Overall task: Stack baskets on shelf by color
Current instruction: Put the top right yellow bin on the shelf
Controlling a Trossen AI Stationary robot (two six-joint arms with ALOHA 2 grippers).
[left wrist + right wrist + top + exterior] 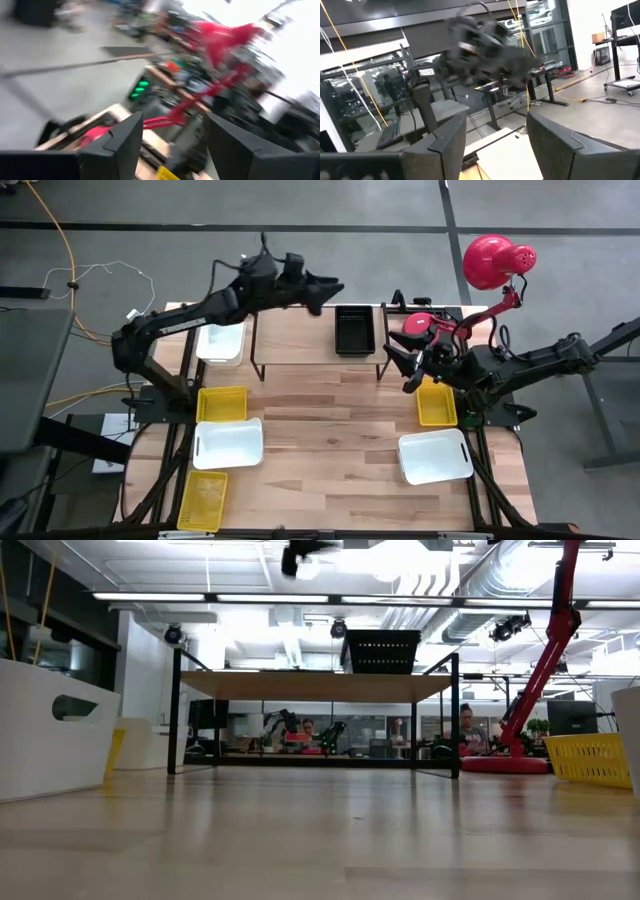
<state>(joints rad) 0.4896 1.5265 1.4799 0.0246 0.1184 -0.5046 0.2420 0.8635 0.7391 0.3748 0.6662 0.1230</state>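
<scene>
A black mesh basket (355, 330) rests on its bottom on the plank top of the shelf (300, 340), toward the shelf's right end; the low view shows this basket (380, 652) on the shelf (300, 686). My left gripper (333, 288) hangs open above the shelf's far edge, just left of the black basket, with nothing between its fingers (125, 145). My right gripper (406, 370) is open and holds nothing, raised off the shelf's right end. White and yellow baskets lie on the table.
Left of the shelf lies a white basket (220, 342); nearer are a yellow one (222, 404), a white one (227, 442) and a yellow one (203, 500). On the right lie a yellow basket (436, 402) and a white one (435, 456). A red lamp (495, 260) stands far right.
</scene>
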